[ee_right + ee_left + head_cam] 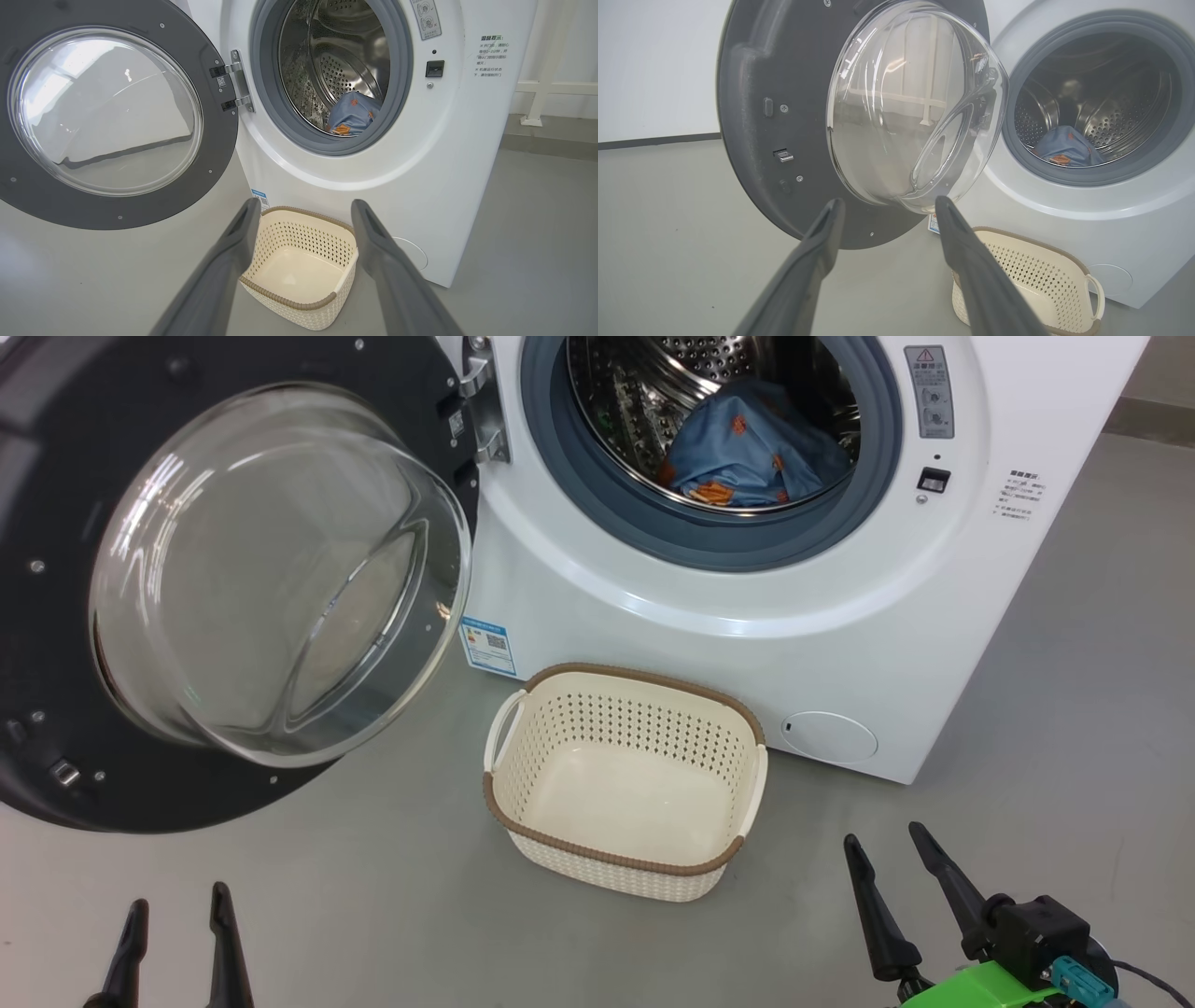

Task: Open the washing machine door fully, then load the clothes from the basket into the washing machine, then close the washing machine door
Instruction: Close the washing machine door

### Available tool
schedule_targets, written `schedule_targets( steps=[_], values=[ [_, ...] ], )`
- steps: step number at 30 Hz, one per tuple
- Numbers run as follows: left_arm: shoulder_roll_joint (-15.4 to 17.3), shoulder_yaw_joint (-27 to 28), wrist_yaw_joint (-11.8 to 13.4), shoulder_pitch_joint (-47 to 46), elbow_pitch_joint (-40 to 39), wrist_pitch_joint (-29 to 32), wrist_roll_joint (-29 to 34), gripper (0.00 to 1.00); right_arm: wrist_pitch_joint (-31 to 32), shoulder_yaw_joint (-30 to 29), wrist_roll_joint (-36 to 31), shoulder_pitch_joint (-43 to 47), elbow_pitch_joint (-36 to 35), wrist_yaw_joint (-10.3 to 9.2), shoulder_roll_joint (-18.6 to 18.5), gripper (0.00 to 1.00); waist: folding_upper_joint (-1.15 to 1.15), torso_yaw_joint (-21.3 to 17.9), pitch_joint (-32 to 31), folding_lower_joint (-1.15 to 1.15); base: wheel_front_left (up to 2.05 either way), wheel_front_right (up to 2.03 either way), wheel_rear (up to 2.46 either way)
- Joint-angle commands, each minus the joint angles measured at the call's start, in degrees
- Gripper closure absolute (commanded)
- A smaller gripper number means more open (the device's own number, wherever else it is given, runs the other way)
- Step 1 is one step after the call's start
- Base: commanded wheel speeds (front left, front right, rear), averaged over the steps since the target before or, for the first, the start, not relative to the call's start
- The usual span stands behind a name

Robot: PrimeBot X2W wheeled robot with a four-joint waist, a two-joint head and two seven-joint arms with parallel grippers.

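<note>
The round, black-rimmed glass washing machine door (233,579) stood open upper left; blue printed clothes (747,448) loaded, cream perforated basket (625,784) empty; left gripper (179,901) and right gripper (884,845) spread, empty; closing remained.

We see the door (47,644) cut off at the head view's left edge, the clothes (756,453) partly behind the gasket (709,537), the label (488,646) print unreadable.

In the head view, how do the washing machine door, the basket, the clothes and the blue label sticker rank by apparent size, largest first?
1. washing machine door, also nearest the camera and cut by the frame edge
2. basket
3. clothes, lying farther back
4. blue label sticker
</note>
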Motion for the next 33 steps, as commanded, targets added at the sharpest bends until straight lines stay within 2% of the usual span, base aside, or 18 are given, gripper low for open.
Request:
schedule_targets(
  steps=[1,5,6,7,8,9,16,21,27,33],
  values=[
    [0.56,1.92,0.19,-1.15,-1.69,-0.21,-0.06,0.0,-0.04,1.51,-0.52,-2.5,-1.29,0.09,-0.15,0.0,0.0,-0.16,0.01,0.0,0.0,0.0,0.0],
    [0.56,1.91,0.23,-1.09,-1.79,-0.21,0.03,0.0,-0.04,1.52,-0.51,-2.51,-1.22,0.09,-0.15,0.0,0.0,-0.4,-0.03,0.0,0.0,0.0,0.0],
    [0.56,1.88,0.18,-1.04,-1.76,-0.21,0.0,0.07,-0.04,1.52,-0.51,-2.51,-1.2,0.09,-0.15,0.0,0.0,-0.45,-0.05,0.0,0.0,0.0,0.0],
    [0.56,1.87,0.13,-1.0,-1.74,-0.21,-0.05,0.58,-0.04,1.54,-0.5,-2.5,-1.19,0.09,-0.15,0.0,0.0,-0.49,-0.06,0.0,0.0,0.0,0.0],
    [0.56,1.87,0.13,-1.0,-1.74,-0.21,-0.05,0.58,-0.04,1.54,-0.5,-2.5,-1.19,0.09,-0.15,0.0,0.0,-0.49,-0.06,0.0,0.0,0.0,0.0],
    [0.56,1.89,0.07,-0.98,-1.68,-0.21,-0.38,1.0,-0.04,1.55,-0.49,-2.5,-1.2,0.09,-0.15,0.0,0.0,-0.53,-0.05,0.0,0.0,0.0,0.0],
    [0.56,4.55,-0.42,-1.65,-1.32,-0.21,-6.77,1.0,-0.08,1.68,-0.35,-2.26,-1.18,0.09,-0.15,0.0,0.0,-0.64,-0.23,0.0,0.0,0.0,0.0],
    [0.89,11.88,-1.24,-3.91,-1.4,-0.21,-13.79,1.0,-0.1,1.65,-0.36,-2.06,-1.37,0.09,-0.15,0.0,0.0,-0.65,-0.17,0.0,0.0,0.0,0.0],
    [6.31,19.95,-3.28,-9.46,0.26,0.07,-19.92,1.0,0.09,1.37,-0.53,-2.02,-1.66,0.09,-0.15,0.0,0.0,-0.54,0.18,0.0,0.0,0.0,0.0],
    [13.25,26.97,-4.13,-18.96,5.45,4.15,-30.23,1.0,0.42,1.16,-0.74,-2.27,-2.24,0.09,-0.15,0.0,0.0,-0.51,0.98,0.0,0.0,0.0,0.0]
  ],
)
